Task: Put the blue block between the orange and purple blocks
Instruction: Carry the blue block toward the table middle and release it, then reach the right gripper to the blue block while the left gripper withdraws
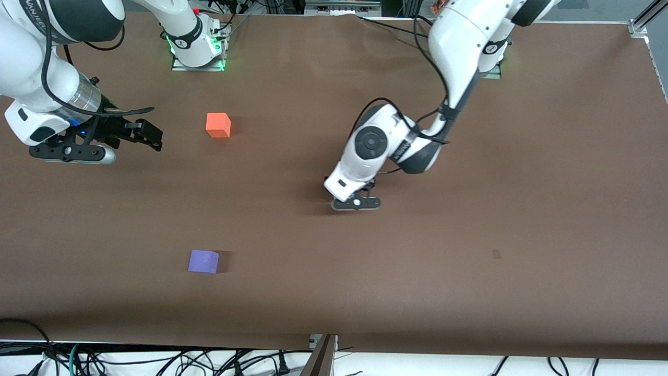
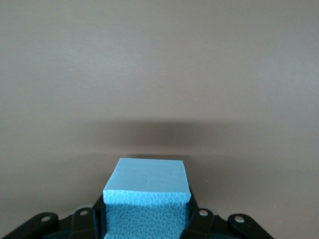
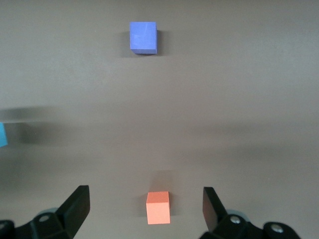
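The blue block [image 2: 147, 196] is gripped between the fingers of my left gripper [image 2: 147, 219], which is shut on it low over the middle of the table. In the front view my left gripper [image 1: 355, 202] hides the block. The orange block [image 1: 218, 125] sits on the table toward the right arm's end. The purple block [image 1: 203, 261] lies nearer to the front camera than the orange one. My right gripper [image 1: 149, 134] is open and empty, high over the table. In the right wrist view the orange block [image 3: 158, 207] shows between its open fingers [image 3: 77, 204], below them, with the purple block [image 3: 143, 37] farther off.
The brown table [image 1: 469, 235] holds only the three cubes. A sliver of the blue block [image 3: 2, 134] shows at the edge of the right wrist view. Cables hang along the table's front edge [image 1: 156, 360].
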### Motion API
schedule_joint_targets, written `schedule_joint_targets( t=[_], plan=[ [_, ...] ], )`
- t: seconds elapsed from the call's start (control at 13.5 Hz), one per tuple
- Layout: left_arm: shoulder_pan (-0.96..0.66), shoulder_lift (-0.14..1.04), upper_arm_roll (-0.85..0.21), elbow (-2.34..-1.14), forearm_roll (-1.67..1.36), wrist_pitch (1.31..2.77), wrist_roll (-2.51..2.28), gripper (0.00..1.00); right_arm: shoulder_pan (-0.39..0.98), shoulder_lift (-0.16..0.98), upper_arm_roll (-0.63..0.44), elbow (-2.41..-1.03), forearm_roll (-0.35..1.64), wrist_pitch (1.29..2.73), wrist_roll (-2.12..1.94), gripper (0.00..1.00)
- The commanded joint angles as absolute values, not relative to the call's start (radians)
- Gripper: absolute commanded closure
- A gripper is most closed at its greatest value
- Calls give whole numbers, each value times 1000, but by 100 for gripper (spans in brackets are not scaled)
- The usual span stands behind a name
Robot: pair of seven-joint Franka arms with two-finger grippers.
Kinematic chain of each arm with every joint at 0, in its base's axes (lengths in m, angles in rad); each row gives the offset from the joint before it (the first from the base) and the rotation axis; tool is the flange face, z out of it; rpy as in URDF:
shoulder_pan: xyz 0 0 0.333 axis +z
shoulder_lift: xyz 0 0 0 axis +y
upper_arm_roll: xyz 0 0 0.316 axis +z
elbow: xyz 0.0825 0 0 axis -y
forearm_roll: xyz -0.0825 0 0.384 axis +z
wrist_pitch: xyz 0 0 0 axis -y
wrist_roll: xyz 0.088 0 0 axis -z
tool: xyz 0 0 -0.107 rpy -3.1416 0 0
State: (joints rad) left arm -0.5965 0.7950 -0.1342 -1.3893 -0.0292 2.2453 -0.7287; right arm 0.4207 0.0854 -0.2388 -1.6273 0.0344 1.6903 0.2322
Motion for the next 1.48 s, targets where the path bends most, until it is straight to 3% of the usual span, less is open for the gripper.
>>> schedule_joint_targets(
  t=[0.0,0.22,0.37,0.44,0.52,0.74,1.11,1.4],
  plan=[
    [-627,845,-97,-1331,59,2227,-736,100,422,94,-239,-1603,28,1669,230,0],
    [-641,888,-97,-1328,129,2249,-819,99,422,94,-239,-1603,28,1669,230,0],
    [-641,890,-100,-1330,124,2275,-882,78,422,94,-239,-1603,28,1669,232,0],
    [-638,887,-98,-1330,121,2273,-885,56,422,94,-239,-1603,28,1669,232,0],
    [-629,867,-92,-1328,120,2264,-878,1,422,94,-239,-1603,28,1669,232,0],
    [-559,737,-84,-1328,-58,2110,-871,0,420,94,-239,-1603,28,1669,232,0],
    [-405,534,-51,-1400,-107,2013,-858,0,419,100,-239,-1603,47,1707,232,0],
    [-243,364,-55,-1500,-107,1846,-496,0,463,216,-218,-1595,40,1729,236,0]
  ],
)
